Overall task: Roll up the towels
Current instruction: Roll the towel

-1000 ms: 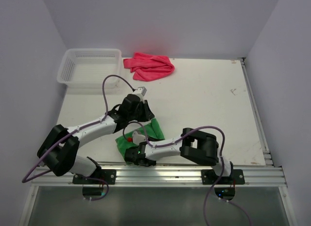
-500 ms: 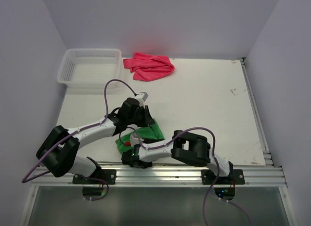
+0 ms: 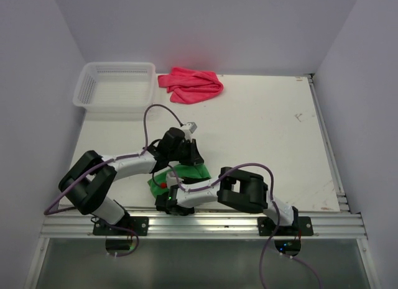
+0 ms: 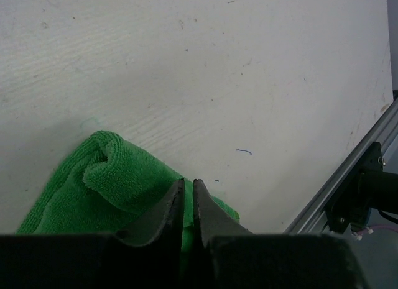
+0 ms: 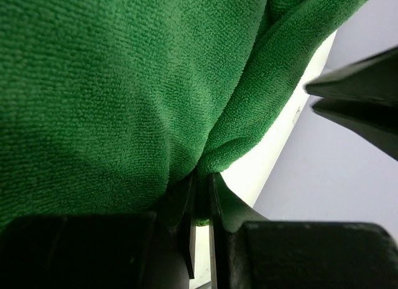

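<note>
Your left arm folds at its elbow by the table's [image 3: 267, 133] 8 o'clock edge, and its forearm runs toward 3 o'clock, so the left gripper [image 4: 188, 182] tips down toward the far side of the green towel [image 3: 198, 172]. Your right arm bends at a raised elbow near 5 o'clock. It stretches low along the near edge toward 9 o'clock, which puts the right gripper [image 5: 200, 177] at the towel's near side, just inside the aluminium rail [image 3: 205, 224]. The 2 wrists almost meet over the cloth. In the left wrist view the fingers stand with only a thin slit between them, green pile shows in that slit, and a soft rolled lump sits at 10 o'clock from the tips; the gripper is still closing above the green towel. In the right wrist view the fingers are pressed nearly together on a fold that bunches right at their tips, so that gripper grasps the green towel. Count 2 arms, 2 grippers, 2 towels and 1 basket. The green towel lies crumpled at about 7 o'clock on the table, close to the arm bases. The pink towel [image 3: 191, 85] lies in a loose heap at 12 o'clock against the far edge, well apart from both grippers. The white mesh basket [image 3: 118, 65] sits at 11 o'clock, just beside the pink towel.
</note>
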Robot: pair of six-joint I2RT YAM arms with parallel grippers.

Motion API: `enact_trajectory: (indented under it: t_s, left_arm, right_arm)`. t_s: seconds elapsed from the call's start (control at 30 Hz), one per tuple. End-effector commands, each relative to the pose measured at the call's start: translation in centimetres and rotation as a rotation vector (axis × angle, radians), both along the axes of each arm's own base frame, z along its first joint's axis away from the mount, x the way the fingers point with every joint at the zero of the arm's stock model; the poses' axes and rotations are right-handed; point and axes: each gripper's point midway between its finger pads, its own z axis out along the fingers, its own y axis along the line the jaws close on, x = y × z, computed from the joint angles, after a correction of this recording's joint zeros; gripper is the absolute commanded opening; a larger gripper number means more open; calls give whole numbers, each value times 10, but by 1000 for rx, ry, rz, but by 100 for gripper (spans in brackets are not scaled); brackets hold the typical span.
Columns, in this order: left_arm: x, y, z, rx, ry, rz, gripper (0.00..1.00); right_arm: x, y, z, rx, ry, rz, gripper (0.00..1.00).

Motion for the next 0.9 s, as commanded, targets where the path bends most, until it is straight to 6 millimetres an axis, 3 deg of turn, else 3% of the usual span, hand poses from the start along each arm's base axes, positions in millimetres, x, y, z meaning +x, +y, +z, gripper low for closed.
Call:
enact_trajectory:
  t_s: [0.0,0.27,0.5,0.67,0.87]
  left_arm:
    - [3,-5,-10,-10,-5,0,13]
    - [7,10,-37,75,3,53,12]
    - [3,18,-60,111,35,71,9]
    - [0,16,-65,93,50,66,6]
    - [0,18,-66,96,49,73,6]
  right_arm:
    - [-27,7,-69,158,217,-105,0]
    - [-27,7,-63,214,222,-105,1]
    - [-26,-2,-47,313,196,-114,14]
    - [-21,-3,-19,413,135,-125,26]
    - [-27,6,-2,555,174,-111,38]
